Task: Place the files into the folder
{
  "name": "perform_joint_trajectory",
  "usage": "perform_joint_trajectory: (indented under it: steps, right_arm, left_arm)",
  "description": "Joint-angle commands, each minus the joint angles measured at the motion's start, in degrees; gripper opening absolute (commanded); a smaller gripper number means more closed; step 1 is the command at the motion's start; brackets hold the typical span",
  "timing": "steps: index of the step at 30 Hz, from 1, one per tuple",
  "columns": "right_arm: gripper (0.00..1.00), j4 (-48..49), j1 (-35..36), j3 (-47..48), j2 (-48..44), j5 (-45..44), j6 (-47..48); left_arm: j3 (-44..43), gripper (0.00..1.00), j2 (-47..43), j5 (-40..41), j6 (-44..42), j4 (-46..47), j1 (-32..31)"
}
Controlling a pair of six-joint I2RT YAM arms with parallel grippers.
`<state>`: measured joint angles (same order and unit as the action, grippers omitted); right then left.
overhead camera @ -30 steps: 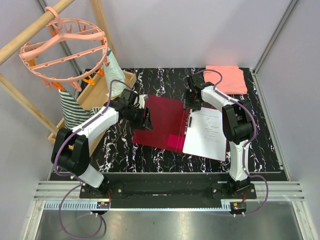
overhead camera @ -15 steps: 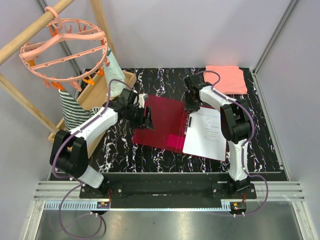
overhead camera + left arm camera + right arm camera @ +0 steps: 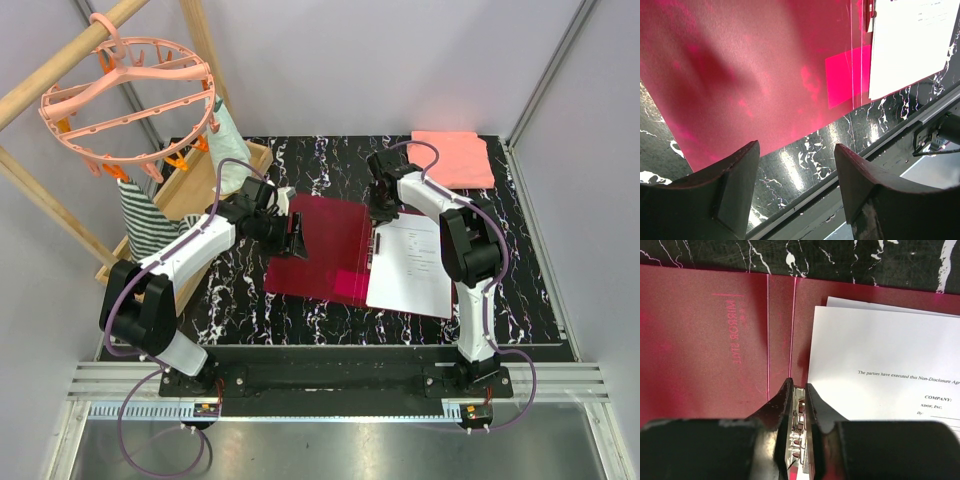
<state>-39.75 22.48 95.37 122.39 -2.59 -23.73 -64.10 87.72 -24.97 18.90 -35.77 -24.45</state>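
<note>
Folder [image 3: 322, 245] lies spread open in the middle of the table [image 3: 330, 170], its spine running from the far edge toward the near edge

Starting at the left, the left gripper [image 3: 295, 238] hangs at the outer edge of the bare left cover. Its jaws stand wide apart with nothing between them, and the cover spreads away to its right. The wrist view shows that cover flat, with dark marble beyond its near-left corner

Next comes the spine. The right gripper [image 3: 799, 386] is low over its far end, jaws drawn almost together with the metal clip [image 3: 796, 412] between them, seemingly pinching it

Right of the spine the files [image 3: 410, 265] lie as a small stack on the right half of the folder. Their long side runs parallel to the spine and their left edge sits just beside the clip. One lower sheet peeks out at the far edge

The clip's place at that left edge matters most, I judge. The right arm is already on it, while the left arm is nearer the cover, which must fold rightward
</note>
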Motion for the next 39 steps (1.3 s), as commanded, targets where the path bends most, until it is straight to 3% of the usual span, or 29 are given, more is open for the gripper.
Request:
perform_joint_trajectory:
  steps: [1, 9, 32, 39]
  right_arm:
    - [0.14, -0.9, 1.4, 1.7, -3.6, -1.9, 0.4]
    - [0.08, -0.9, 2.0, -0.8, -7.5, -2.7, 1.0]
    - [0.04, 0.7, 7.1, -10.8, -17.1, -3.2, 0.4]
    - [0.04, 1.2, 9.3, -12.6, -18.9, -4.4, 0.3]
  left_arm:
    - [0.4, 0.65, -2.1, 1.1, 0.2, 3.2, -0.2]
    - [1.3, 0.65, -2.0, 1.1, 0.5, 4.0, -0.1]
    - [2.7, 0.64, -1.5, -0.7, 2.5, 6.9, -0.3]
    - [6.3, 0.62, 0.6, -1.6, 5.7, 11.8, -1.8]
